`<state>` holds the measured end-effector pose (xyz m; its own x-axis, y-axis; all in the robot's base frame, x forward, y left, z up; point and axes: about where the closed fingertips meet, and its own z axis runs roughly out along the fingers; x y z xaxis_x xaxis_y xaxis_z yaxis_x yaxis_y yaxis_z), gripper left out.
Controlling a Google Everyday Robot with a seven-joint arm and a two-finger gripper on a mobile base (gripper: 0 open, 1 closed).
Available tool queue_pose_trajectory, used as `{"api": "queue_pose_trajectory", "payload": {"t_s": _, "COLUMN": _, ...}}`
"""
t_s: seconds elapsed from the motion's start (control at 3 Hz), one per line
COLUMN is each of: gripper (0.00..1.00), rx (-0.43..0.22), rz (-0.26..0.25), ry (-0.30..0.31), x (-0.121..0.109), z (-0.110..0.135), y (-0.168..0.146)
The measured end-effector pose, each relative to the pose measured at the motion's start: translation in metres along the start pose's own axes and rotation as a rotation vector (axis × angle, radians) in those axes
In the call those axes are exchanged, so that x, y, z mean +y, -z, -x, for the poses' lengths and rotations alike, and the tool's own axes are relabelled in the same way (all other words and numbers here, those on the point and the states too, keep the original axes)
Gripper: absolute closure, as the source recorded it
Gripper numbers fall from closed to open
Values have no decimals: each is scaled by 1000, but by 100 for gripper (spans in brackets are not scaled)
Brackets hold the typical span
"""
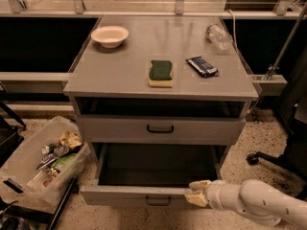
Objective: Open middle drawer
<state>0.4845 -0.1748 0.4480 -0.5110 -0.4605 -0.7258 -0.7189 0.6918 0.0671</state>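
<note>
At the five o'clock corner of the view, the pincer (198, 193) is sitting at the top edge of the middle drawer (120, 195), close to the right end of its front; whether it is spread or pressed together cannot be told. The white arm (259, 205) is reaching in from four o'clock, running low and nearly level toward the drawer.

The middle drawer is standing well out from the cabinet, its dark inside showing. Its black bar handle (158, 201) is lying at nine o'clock from the pincer, apart from it. At twelve o'clock from this drawer, the upper drawer (110, 128) is sitting shut, flush with the cabinet face.

Above it, the grey worktop (110, 73) is carrying four things. A green-topped sponge (160, 73) is lying near the front edge at centre. A dark packet (202, 66) is lying just at three o'clock from the sponge. A clear bottle (219, 35) is lying on its side at one o'clock, near the back right corner. A pale bowl (110, 35) is standing at eleven o'clock, near the back left.

At nine o'clock from the drawer, a clear bin (24, 164) of mixed scraps is resting on the speckled floor.
</note>
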Motion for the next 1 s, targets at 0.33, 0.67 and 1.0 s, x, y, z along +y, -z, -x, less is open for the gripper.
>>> {"api": "queue_pose_trajectory", "payload": {"t_s": 0.33, "gripper": 100, "rx": -1, "rz": 4, "ry": -5, "x": 6, "z": -5, "y": 3}}
{"api": "queue_pose_trajectory", "payload": {"t_s": 0.67, "gripper": 100, "rx": -1, "rz": 4, "ry": -5, "x": 6, "z": -4, "y": 4}}
{"api": "queue_pose_trajectory", "payload": {"t_s": 1.0, "gripper": 100, "rx": -2, "rz": 6, "ry": -11, "x": 12, "z": -10, "y": 8}}
